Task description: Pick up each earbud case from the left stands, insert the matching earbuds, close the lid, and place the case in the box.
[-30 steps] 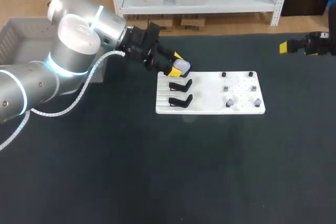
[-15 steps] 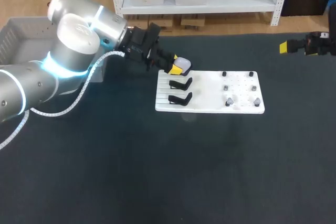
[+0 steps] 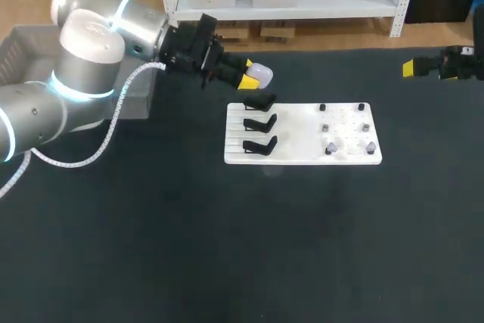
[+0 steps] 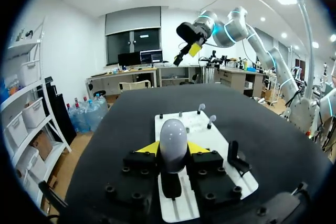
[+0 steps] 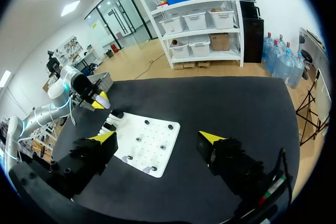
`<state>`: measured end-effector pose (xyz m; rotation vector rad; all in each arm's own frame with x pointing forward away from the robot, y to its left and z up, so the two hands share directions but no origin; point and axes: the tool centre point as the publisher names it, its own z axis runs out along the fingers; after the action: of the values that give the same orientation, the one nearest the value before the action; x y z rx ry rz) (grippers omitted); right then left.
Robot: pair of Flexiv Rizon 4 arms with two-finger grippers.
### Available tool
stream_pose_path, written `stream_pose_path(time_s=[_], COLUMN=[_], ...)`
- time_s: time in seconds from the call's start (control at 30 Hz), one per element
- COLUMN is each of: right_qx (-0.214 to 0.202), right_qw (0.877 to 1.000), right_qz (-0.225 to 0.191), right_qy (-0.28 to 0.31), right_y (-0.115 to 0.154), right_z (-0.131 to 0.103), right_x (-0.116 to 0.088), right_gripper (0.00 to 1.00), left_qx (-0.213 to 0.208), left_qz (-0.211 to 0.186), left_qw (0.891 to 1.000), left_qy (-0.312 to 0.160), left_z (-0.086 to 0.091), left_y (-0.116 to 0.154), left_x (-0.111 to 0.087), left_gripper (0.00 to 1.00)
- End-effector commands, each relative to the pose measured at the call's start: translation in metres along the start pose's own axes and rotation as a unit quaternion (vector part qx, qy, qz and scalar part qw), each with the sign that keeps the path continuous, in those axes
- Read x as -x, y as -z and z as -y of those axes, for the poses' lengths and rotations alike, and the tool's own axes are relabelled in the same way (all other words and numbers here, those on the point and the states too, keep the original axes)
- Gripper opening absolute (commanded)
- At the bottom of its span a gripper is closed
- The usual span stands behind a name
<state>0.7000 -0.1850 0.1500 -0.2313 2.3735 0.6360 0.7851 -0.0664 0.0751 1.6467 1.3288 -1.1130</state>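
Observation:
My left gripper (image 3: 252, 77) is shut on a pale rounded earbud case (image 3: 261, 72), held in the air just behind the white board (image 3: 302, 155). In the left wrist view the case (image 4: 174, 141) stands upright between the yellow fingertips (image 4: 149, 148). Three black stands (image 3: 259, 100) on the board's left side are bare. Two earbuds (image 3: 330, 147) sit on pegs at the board's right front, and show ahead of the case as earbuds (image 4: 212, 119). My right gripper (image 3: 412, 68) hangs open at the far right edge, well away from the board (image 5: 144, 148); its own view shows the gripper (image 5: 157, 137) holding nothing.
A grey box (image 3: 30, 54) stands at the table's far left, behind my left arm. Small dark pegs (image 3: 342, 108) dot the board's right half. Dark tabletop stretches in front of the board.
My left gripper closed on the case at the rear stand, then lifted it off and drew it up and back. That stand is now bare. The right arm has not moved.

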Motion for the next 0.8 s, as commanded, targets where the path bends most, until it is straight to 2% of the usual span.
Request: stream_pose_path(time_s=[0.03, 0.53, 0.8], right_qx=[0.000, 0.000, 0.000], right_qw=[1.000, 1.000, 1.000], right_qz=[0.000, 0.000, 0.000], right_qy=[0.000, 0.000, 0.000], right_y=[0.000, 0.000, 0.000], right_z=[0.000, 0.000, 0.000], right_x=[0.000, 0.000, 0.000], right_gripper=[1.00, 1.00, 1.00], left_qx=[0.041, 0.077, 0.106], left_qz=[0.012, 0.095, 0.117], left_qw=[0.999, 0.992, 0.987], left_qy=[-0.005, -0.010, -0.016], left_z=[0.024, 0.049, 0.057], left_y=[0.005, 0.019, 0.032], left_x=[0.011, 0.060, 0.079], left_gripper=[0.00, 0.00, 0.00])
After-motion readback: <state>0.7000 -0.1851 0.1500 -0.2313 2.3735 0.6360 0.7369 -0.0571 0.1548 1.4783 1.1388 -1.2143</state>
